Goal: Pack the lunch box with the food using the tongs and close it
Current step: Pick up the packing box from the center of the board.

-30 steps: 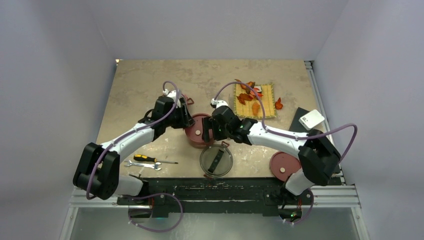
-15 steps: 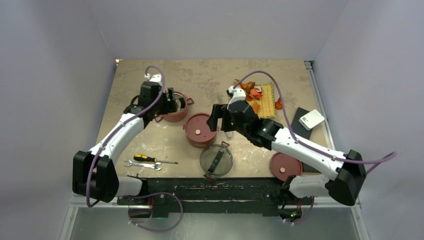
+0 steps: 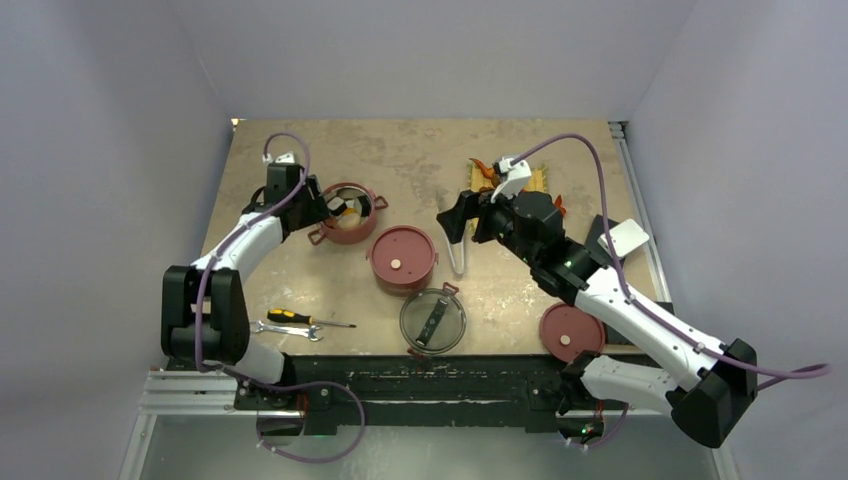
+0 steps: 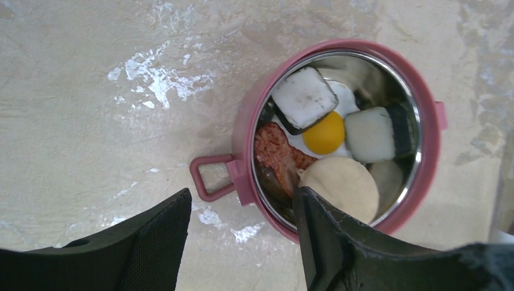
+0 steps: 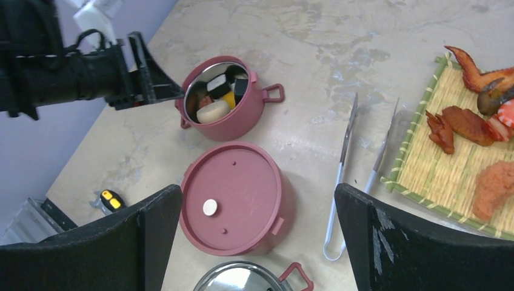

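The lunch box stands in parts. One red bowl (image 3: 346, 213) is open, showing a fried egg (image 4: 326, 132), white cubes (image 4: 303, 97), a beige bun (image 4: 342, 188) and a red chunk (image 4: 276, 151). A second bowl (image 3: 402, 260) wears a flat red lid (image 5: 233, 197). The dark top lid (image 3: 433, 320) lies near the front. Silver tongs (image 3: 459, 255) lie flat between the lidded bowl and the yellow mat (image 5: 424, 157), which carries more food (image 5: 467, 124). My left gripper (image 4: 242, 200) is open beside the open bowl's handle. My right gripper (image 5: 257, 194) hangs open and holds nothing, above the lidded bowl and tongs.
A spare red disc lid (image 3: 569, 331) lies at the front right. A screwdriver (image 3: 295, 318) and a small wrench (image 3: 285, 330) lie at the front left. A white box (image 3: 623, 239) rests on a black pad by the right edge.
Both arms have drawn back from the lidded bowl, the left out to the open bowl, the right up and toward the mat. Both grippers opened wider.
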You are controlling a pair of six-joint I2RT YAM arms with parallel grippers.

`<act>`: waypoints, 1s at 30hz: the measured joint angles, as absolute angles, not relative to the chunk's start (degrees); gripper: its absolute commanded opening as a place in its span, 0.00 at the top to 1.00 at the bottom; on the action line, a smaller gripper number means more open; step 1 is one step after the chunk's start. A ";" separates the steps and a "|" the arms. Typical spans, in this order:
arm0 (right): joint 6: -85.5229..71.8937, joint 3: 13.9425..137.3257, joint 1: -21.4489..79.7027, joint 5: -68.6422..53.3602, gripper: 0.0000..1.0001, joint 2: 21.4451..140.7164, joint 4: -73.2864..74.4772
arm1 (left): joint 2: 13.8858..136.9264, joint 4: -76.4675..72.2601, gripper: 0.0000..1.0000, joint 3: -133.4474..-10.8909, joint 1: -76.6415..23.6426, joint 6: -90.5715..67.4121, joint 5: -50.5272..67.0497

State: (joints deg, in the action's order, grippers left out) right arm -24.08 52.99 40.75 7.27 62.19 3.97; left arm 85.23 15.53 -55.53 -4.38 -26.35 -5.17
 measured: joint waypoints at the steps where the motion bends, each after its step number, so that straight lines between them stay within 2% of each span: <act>1: -23.51 52.82 40.80 6.48 0.01 61.98 3.68 | 86.32 14.96 0.43 -55.57 -4.12 -26.41 -5.15; 6: -22.17 50.98 40.86 5.10 0.01 60.27 2.63 | 91.85 14.22 0.57 -55.72 -3.81 -26.44 -4.27; 14: -22.00 47.59 40.84 5.76 0.01 59.11 1.41 | 93.71 13.08 0.93 -56.69 -3.64 -26.79 -3.62; 17: -22.02 47.13 40.84 6.48 0.01 59.11 1.34 | 93.62 13.72 1.00 -56.84 -3.62 -25.89 -3.53; 30: -22.65 46.89 40.84 8.01 0.01 58.35 1.26 | 91.79 22.09 1.00 -61.63 -3.64 -22.50 -7.77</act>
State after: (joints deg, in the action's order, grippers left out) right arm -22.65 46.89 40.84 8.01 58.35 1.26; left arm 91.79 22.09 -61.63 -3.64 -22.50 -7.77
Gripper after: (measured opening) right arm 0.987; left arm 0.174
